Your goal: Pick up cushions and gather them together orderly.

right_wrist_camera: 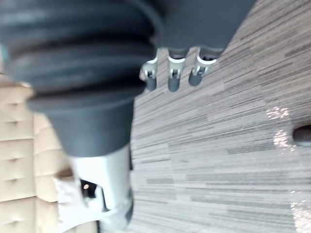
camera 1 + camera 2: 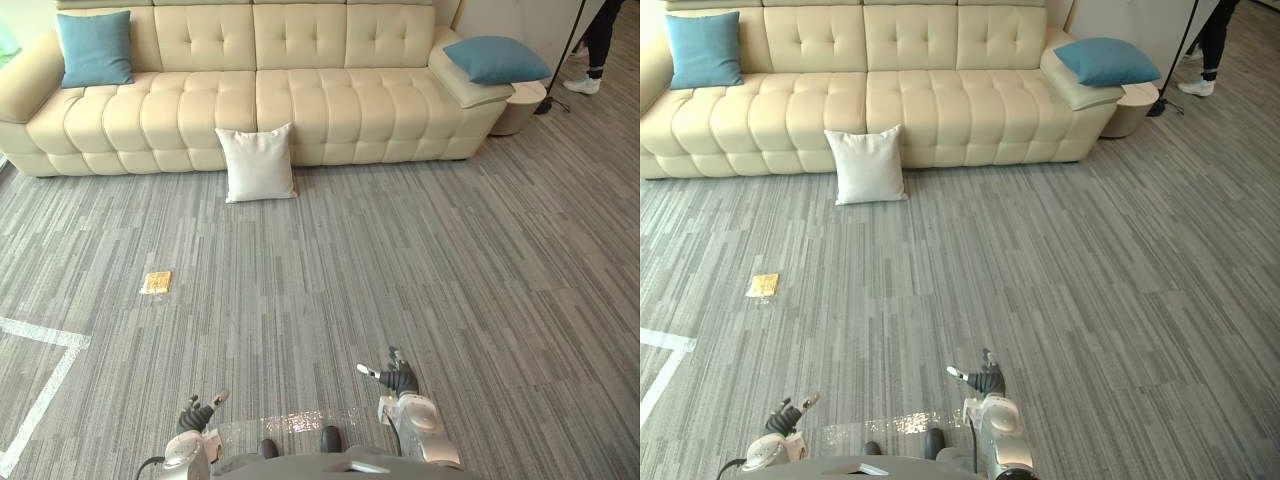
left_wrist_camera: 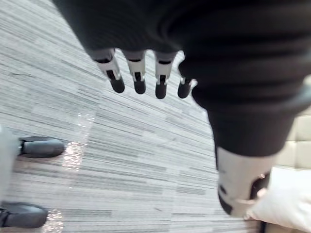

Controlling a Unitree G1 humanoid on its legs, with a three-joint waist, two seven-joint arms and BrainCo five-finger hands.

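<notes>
A white cushion (image 2: 258, 163) leans upright against the front of the cream sofa (image 2: 300, 100), standing on the carpet. One blue cushion (image 2: 95, 48) rests upright on the sofa's left end. Another blue cushion (image 2: 496, 59) lies flat on the sofa's right armrest. My left hand (image 2: 196, 415) hangs low at the bottom of the eye views, far from all cushions, with relaxed fingers (image 3: 138, 80) holding nothing. My right hand (image 2: 398, 380) is likewise low over the carpet, its fingers (image 1: 174, 77) loose and empty. The white cushion (image 3: 284, 201) also shows past the left thumb.
A small yellow flat object (image 2: 157, 282) lies on the grey striped carpet left of centre. White tape lines (image 2: 45, 375) mark the floor at lower left. A person's legs (image 2: 598, 45) stand at the far right beside a dark stand. A round side table (image 2: 522, 105) adjoins the sofa.
</notes>
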